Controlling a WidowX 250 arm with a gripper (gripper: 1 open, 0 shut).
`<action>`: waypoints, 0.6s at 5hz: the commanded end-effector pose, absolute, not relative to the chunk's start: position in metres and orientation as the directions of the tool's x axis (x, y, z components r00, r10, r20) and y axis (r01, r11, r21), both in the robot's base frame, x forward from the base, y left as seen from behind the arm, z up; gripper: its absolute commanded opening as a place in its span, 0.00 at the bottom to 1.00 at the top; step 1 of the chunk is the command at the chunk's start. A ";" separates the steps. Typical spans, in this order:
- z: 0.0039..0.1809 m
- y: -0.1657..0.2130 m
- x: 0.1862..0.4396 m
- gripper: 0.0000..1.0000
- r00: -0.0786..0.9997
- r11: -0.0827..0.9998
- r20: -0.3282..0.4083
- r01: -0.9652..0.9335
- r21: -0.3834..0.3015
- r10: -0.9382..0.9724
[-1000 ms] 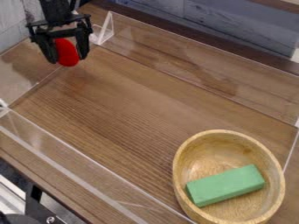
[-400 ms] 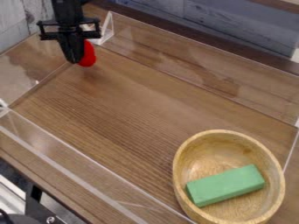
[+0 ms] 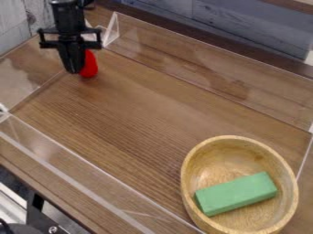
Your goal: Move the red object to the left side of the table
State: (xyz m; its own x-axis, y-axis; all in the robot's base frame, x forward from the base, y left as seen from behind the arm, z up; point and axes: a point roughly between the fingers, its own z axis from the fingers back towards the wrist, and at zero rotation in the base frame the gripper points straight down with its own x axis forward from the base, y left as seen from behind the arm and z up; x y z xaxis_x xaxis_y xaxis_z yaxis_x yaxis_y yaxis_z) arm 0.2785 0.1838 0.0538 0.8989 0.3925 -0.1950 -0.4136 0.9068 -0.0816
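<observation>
1. Gripper [image 3: 75, 62]: upper-left of view, black, pointing steeply down at the counter [image 3: 146, 110]. Arm enters from the top edge.
2. Fingers [image 3: 68, 57]: drawn together into a narrow vertical profile, no gap visible between them. They overlap the left part of the red object [image 3: 88, 64], so contact is likely. Whether the object is pinched between the tips or only sits beside them: cannot tell from this angle.
3. Red object: small, rounded, matte. Position: far-left rear of the counter, near the rear corner of the clear acrylic walls [image 3: 25, 69]. Its lower edge appears to be at the counter surface; a true gap or full rest cannot be told apart.
4. Counter: brown wood-grain top, edged by the clear walls on the left, rear and front. Reflections show on the front wall. Centre area carries no items that can be made out.
5. Wooden bowl [image 3: 202, 164]: round, light wood, lower-right of view, well apart from the gripper and the red object.
6. Green block [image 3: 237, 194]: rectangular, lying inside the bowl, long axis slightly tilted up toward the right. Its right end is close to the bowl's inner wall.
7. Markings: no brand, label or text readable on gripper, bowl, block or walls.
8. Backgrnd: grey panelling behind the rear wall, detail too blurred to tell more.
</observation>
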 end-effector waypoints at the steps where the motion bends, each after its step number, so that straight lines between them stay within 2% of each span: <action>1: 0.064 0.190 0.276 1.00 0.908 0.913 -0.159 -0.402 -0.071 0.387; 2: 0.062 0.190 0.272 1.00 0.911 0.917 -0.170 -0.393 -0.072 0.377; 3: 0.070 0.184 0.276 1.00 0.914 0.920 -0.179 -0.384 -0.083 0.365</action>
State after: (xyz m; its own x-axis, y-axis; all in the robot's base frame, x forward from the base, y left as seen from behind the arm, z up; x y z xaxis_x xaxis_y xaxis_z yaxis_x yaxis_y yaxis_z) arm 0.2675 0.1800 0.0499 0.9006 0.3597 -0.2439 -0.3914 0.9152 -0.0958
